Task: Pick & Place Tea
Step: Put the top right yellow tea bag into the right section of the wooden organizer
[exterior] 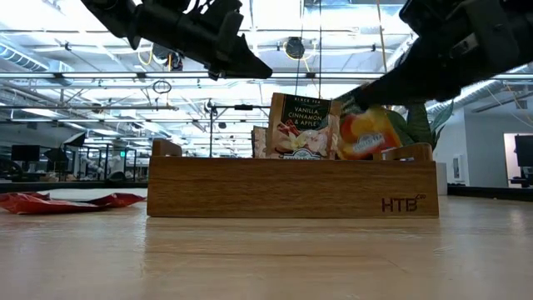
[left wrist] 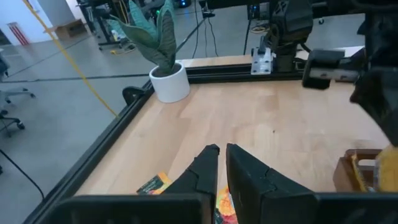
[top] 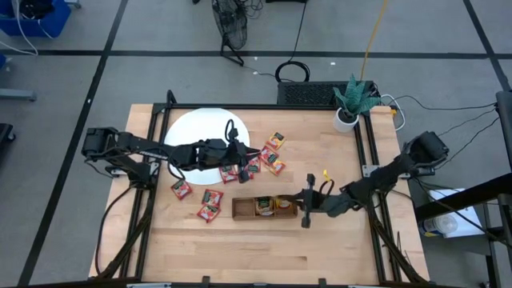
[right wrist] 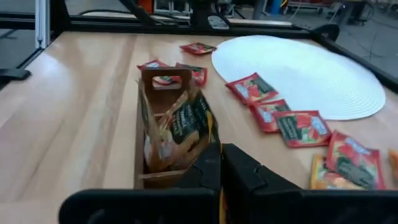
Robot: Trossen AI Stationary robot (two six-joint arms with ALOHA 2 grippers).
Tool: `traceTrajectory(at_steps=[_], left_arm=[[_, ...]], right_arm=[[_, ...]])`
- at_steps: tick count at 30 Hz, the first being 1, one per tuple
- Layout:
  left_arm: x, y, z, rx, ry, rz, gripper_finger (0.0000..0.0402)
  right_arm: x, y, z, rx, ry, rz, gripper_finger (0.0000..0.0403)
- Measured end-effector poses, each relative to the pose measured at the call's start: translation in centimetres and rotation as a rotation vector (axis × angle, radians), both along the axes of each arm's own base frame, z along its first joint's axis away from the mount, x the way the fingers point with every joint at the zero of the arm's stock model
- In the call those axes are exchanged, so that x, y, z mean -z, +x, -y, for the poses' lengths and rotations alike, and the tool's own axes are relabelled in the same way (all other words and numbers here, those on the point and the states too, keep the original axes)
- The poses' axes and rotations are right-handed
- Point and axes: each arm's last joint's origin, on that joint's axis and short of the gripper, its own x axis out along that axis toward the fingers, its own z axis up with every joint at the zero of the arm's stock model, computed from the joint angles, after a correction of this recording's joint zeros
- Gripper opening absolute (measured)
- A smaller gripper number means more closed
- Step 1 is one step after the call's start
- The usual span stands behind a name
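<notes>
Fingers [right wrist: 249, 177] of right gripper [top: 304, 214] pinch an orange sachet [exterior: 366, 133], plain only in low view; left gripper [left wrist: 220, 149] unclear.

Open tabletop [top: 240, 248] before wooden tray [top: 244, 209]; sachets [top: 210, 203] leftward.

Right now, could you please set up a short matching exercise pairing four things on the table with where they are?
Things:
1. potted plant
2. white disc
3. wooden tray
4. right end effector

Places:
A. under the left arm
B. at the tray's right end
C. far right corner
D. front middle, holding upright sachets

Pairs: 1-C, 2-A, 3-D, 4-B
</notes>
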Motion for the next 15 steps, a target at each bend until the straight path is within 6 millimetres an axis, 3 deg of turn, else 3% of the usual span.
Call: traceTrajectory(at_steps=[15], left_arm=[[0.0,0.0,0.0,-0.008,-0.034,0.01,0.0035]], right_arm=[[1.9,0.3,-0.7,0.055,0.073,-0.009,0.0]])
